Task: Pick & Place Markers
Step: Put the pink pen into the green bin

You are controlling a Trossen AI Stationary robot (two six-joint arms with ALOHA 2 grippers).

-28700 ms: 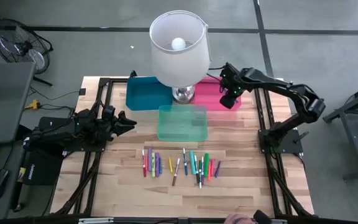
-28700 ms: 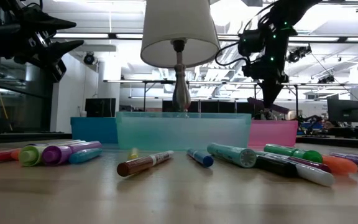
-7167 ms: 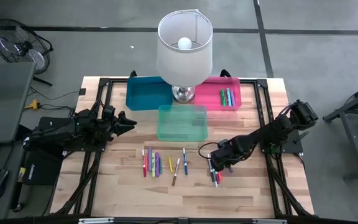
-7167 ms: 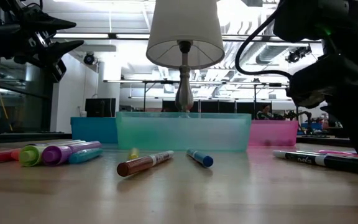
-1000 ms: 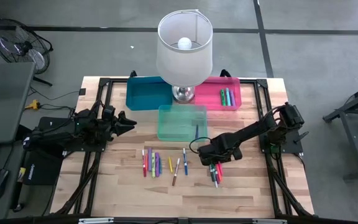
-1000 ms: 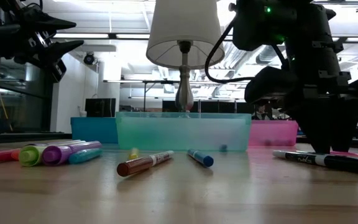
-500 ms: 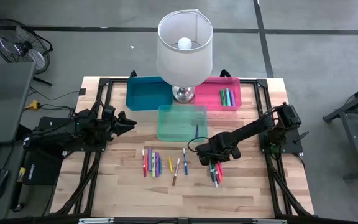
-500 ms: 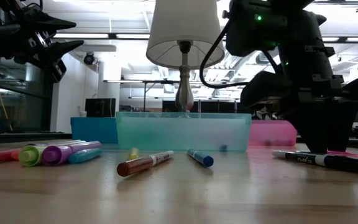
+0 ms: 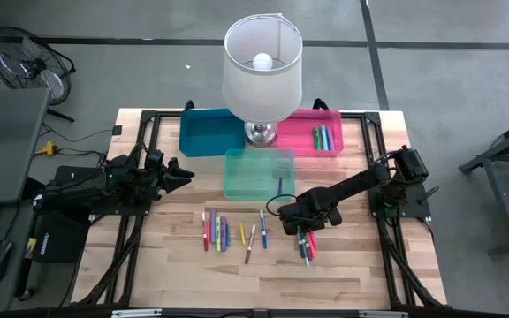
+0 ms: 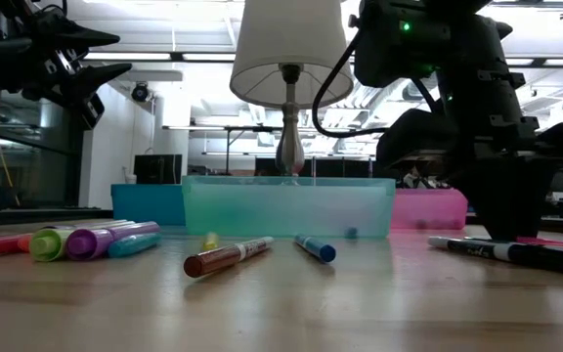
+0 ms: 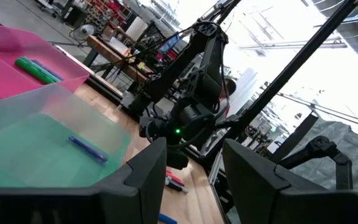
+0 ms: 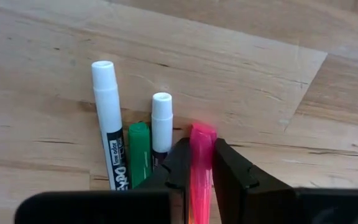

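Partway: three markers [image 9: 321, 138] in pink bin [image 9: 336, 114], one in green bin [image 9: 259, 174]. Right jaws clench a pink marker [image 12: 200, 163] on the surface [image 9: 352, 265]; ten-odd left. Left jaws idle, released.

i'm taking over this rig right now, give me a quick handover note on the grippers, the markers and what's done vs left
Right gripper: down at the table's right-centre, fingers closed on a pink marker that lies beside a green marker and two white-capped ones.
Left gripper: waiting at the table's left edge, holding nothing.
Done: a few markers in the pink bin, one blue marker in the green bin. The blue bin looks empty.
Left: the row of loose markers on the table in front of the bins, plus the cluster under the right gripper.
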